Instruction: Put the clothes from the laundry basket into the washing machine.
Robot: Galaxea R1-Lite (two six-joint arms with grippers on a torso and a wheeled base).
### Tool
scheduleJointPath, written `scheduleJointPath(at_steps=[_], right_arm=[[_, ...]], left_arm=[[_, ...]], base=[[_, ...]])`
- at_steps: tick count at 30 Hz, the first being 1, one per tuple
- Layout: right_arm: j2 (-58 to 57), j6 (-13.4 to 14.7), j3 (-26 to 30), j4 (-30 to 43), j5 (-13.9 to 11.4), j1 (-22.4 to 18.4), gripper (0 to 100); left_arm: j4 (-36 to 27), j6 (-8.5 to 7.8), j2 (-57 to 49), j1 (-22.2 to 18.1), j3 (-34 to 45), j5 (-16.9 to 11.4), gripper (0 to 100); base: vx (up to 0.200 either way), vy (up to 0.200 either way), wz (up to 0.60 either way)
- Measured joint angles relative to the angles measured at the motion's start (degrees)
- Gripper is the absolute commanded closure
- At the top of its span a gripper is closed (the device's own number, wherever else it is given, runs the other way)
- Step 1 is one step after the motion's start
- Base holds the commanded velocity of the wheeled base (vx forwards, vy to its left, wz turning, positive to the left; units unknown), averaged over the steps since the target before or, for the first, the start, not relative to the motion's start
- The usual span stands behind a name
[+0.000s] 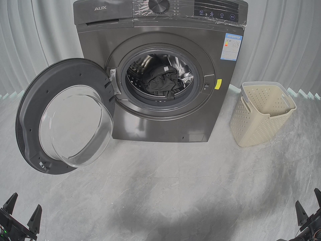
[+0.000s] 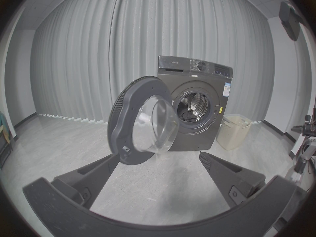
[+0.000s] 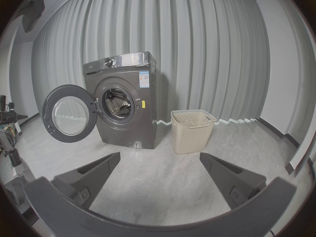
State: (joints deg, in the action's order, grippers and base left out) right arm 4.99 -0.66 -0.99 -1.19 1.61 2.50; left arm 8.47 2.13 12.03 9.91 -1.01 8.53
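Washing machine (image 1: 167, 128): on the floor (image 1: 167, 191), in front of the curtain (image 1: 284, 34).
Door (image 1: 33, 117): swung open to the machine's left, hinged beside the drum opening.
Clothes (image 1: 160, 81): inside the drum.
Laundry basket (image 1: 254, 131): on the floor near the machine's right side, not touching it.

The washing machine (image 1: 167, 124) and the laundry basket (image 1: 254, 126) (just beside it) are borne by the grey tiled floor (image 1: 160, 191).
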Motion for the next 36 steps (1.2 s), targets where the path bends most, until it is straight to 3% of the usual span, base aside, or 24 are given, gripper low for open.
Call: scheduleJointPath(at_steps=[3, 11, 18, 33, 36], right_arm=[[-1.88, 0.66, -0.02, 0.98, -1.01, -1.01, 0], [-3.89, 0.55, -0.02, 1.29, -1.50, -1.88, 0], [-4.28, 0.28, -0.02, 1.27, -2.01, -1.90, 0], [-4.35, 0.44, -0.02, 1.19, -2.21, -1.77, 0], [-4.33, 0.41, -0.02, 1.19, -2.23, -1.82, 0]], left_arm=[[-3.46, -0.11, -3.05, -2.01, 0.00, 0.79, 0], [-4.16, -1.13, -7.79, -9.47, 0.00, 1.32, 0], [-6.69, -1.24, -10.47, -10.01, 0.00, 0.44, 0], [-8.01, 2.71, -11.35, -9.91, -0.06, -2.05, 0], [-7.69, 2.99, -11.35, -9.91, -0.02, -2.22, 0]], base=[[0.000, 0.000, 0.00], [0.000, 0.000, 0.00], [-0.086, 0.086, 0.00], [0.000, 0.200, 0.00], [0.000, 0.000, 0.00]])
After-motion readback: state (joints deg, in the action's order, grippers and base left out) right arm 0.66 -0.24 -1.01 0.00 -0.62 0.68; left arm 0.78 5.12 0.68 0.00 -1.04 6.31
